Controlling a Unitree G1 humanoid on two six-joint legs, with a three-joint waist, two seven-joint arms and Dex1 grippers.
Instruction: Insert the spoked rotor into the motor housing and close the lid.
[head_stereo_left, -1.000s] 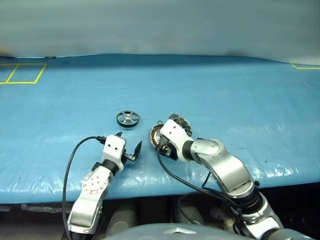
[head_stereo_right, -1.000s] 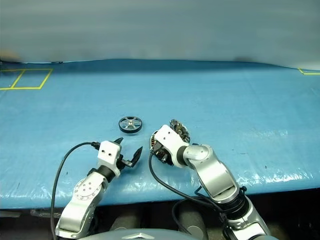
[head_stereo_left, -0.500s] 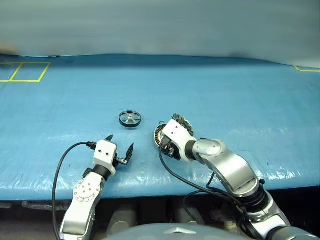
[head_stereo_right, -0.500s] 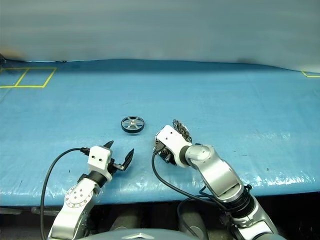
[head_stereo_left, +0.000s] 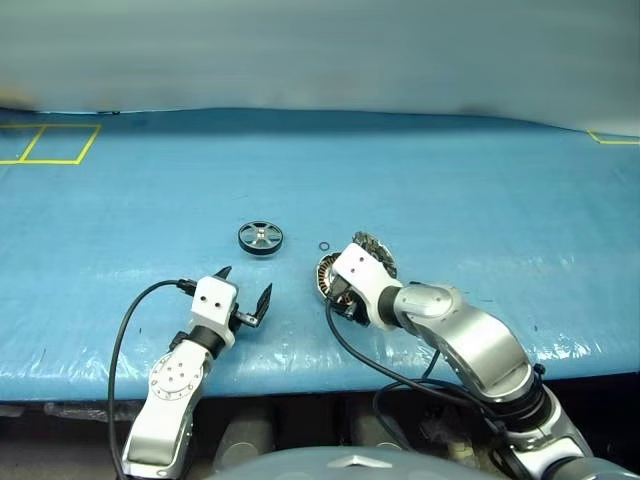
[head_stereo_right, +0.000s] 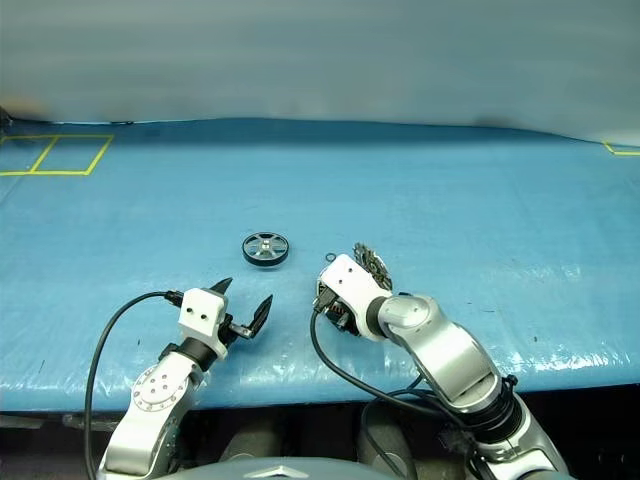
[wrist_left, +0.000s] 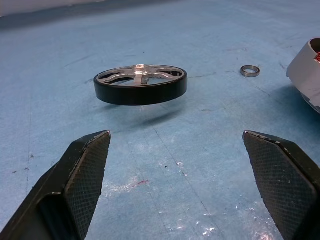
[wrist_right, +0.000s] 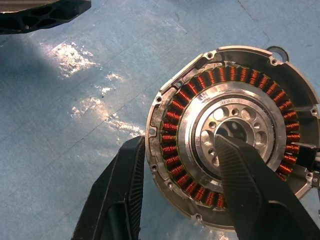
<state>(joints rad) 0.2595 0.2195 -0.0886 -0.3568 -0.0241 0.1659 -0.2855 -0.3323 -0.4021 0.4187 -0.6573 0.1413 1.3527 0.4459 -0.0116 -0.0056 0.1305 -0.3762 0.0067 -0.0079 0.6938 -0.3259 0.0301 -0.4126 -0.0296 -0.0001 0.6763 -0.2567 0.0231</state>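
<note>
rotor (wrist_left: 140, 85): flat black wheel, silver spokes and hub, lying on blue sheet ahead of left gripper (head_stereo_left: 243, 296), jaws wide, empty. right gripper (wrist_right: 180, 190) pinches housing (wrist_right: 232, 140) rim, one finger inside; copper windings ring hub.

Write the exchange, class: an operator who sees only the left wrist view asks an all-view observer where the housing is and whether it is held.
Operator: I see the spoked rotor ahead of my open left claw. Where is the housing?
Observer: The motor housing sits to the rotor's right and nearer the robot, under the right wrist.
Operator: Is it held?
Observer: Yes. The right claw grips its wall, with one finger in the central hub and one outside the rim.
</note>
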